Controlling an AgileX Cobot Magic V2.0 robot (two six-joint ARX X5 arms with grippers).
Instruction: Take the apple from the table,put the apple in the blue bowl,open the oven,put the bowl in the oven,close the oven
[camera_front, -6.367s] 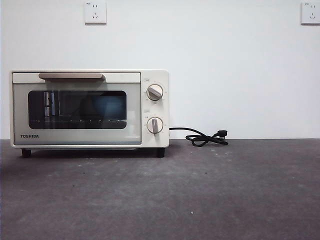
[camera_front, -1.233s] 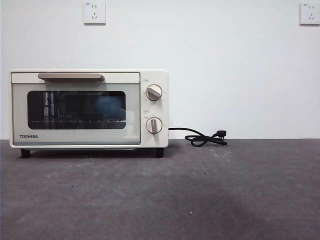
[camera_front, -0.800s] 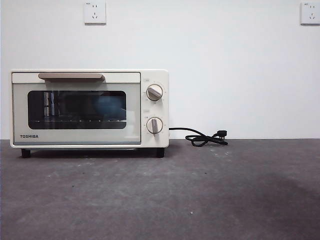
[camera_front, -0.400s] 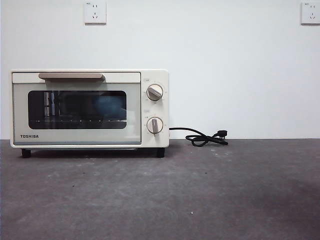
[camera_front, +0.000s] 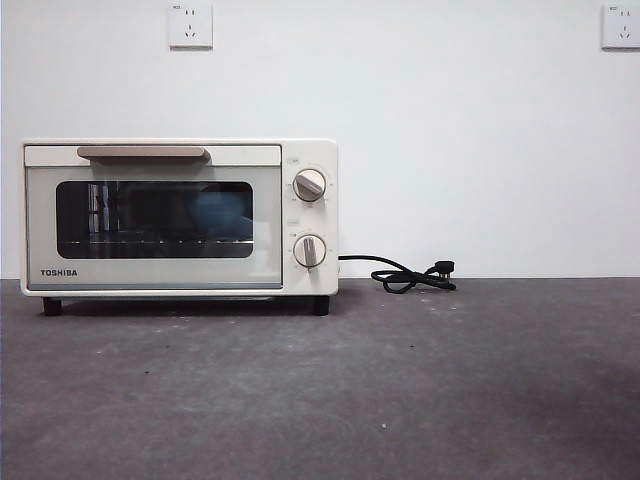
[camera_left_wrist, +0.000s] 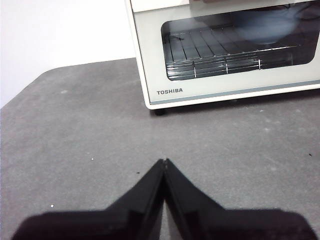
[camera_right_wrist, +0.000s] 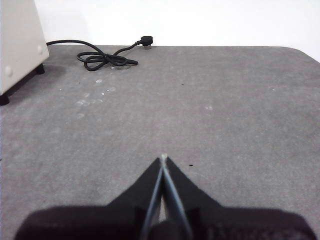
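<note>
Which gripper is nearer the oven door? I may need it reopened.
Left. The left gripper faces the oven door; the right gripper sits off its knob side.

- Surface (camera_front: 420, 390): dark grey, matte, slightly mottled; spans the full width of the front view and meets a white wall at the rear.
- Oven (camera_front: 178, 217): cream-white, stands on short black feet on the surface toward its rear, door shut.
- Cord (camera_front: 410, 275): black, runs from the oven's side and lies in a loose coil on the surface by the wall; plug rests beside the coil.
- Pale specks and scuffs mark the surface near the oven.
</note>
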